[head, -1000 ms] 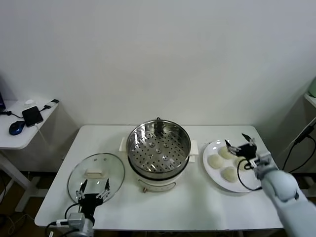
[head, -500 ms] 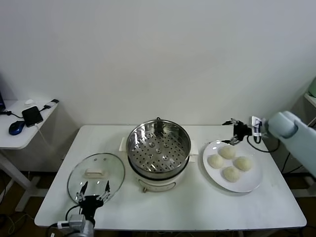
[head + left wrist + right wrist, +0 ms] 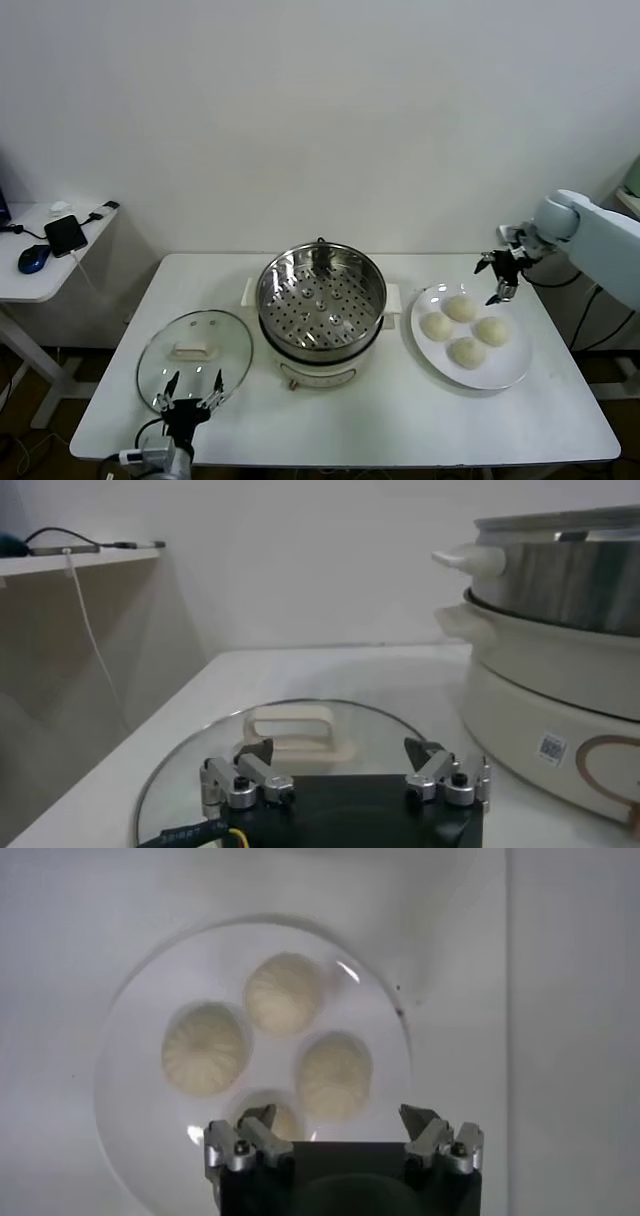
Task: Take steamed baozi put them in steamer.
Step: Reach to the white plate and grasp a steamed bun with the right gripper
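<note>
desk (image 3: pixel 400 420): white, carries everything below
steamer (image 3: pixel 321 290): mid-desk, open, perforated tray bare
glass lid (image 3: pixel 194 348): flat on desk, left of steamer
plate (image 3: pixel 505 372): right of steamer, holds all four baozi
steamed baozi (image 3: pixel 460 308): clustered on plate
right pincer (image 3: pixel 497 274): fingers apart, above plate's far edge
left pincer (image 3: pixel 189 392): fingers apart, at lid's near rim

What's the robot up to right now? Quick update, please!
Right gripper open above the plate. Four baozi untouched; steamer uncovered. Left gripper open by the lid.
</note>
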`<control>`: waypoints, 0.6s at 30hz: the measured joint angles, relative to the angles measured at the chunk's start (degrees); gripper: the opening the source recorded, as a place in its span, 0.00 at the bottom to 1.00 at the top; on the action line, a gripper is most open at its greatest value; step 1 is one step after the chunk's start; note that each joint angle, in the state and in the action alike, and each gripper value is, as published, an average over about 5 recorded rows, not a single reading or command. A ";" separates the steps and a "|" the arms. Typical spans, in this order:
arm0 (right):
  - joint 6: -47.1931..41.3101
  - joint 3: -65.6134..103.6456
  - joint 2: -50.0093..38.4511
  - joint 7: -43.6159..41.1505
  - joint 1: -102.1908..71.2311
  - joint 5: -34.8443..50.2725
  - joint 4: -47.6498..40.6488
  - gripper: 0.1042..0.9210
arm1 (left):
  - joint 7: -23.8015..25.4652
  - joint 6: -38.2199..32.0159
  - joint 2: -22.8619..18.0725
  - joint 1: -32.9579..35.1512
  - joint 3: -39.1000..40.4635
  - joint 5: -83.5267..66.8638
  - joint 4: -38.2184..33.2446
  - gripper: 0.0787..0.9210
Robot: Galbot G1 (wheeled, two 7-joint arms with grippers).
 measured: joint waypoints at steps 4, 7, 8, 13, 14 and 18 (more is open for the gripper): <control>-0.54 -0.02 2.58 0.63 -1.71 -0.61 -3.73 0.88 | -0.03 -0.24 0.03 0.05 0.01 -0.06 0.34 0.88; -0.72 0.60 4.42 1.31 -3.06 -1.19 -6.41 0.88 | -0.05 -0.50 0.00 0.09 0.09 0.08 0.65 0.88; -0.74 0.90 5.03 1.55 -3.50 -1.34 -7.28 0.88 | -0.07 -0.60 -0.01 0.10 0.11 0.12 0.75 0.88; -0.94 2.70 7.78 2.62 -5.46 -1.68 -11.21 0.88 | -0.21 -0.96 -0.07 0.09 0.15 0.23 1.21 0.88; -1.03 3.05 8.28 2.76 -5.81 -1.75 -11.87 0.88 | -0.24 -1.00 -0.08 0.07 0.15 0.25 1.30 0.88; -1.47 4.08 9.82 3.02 -7.01 -2.09 -13.93 0.88 | -0.30 -1.07 -0.15 0.04 0.23 0.37 1.54 0.88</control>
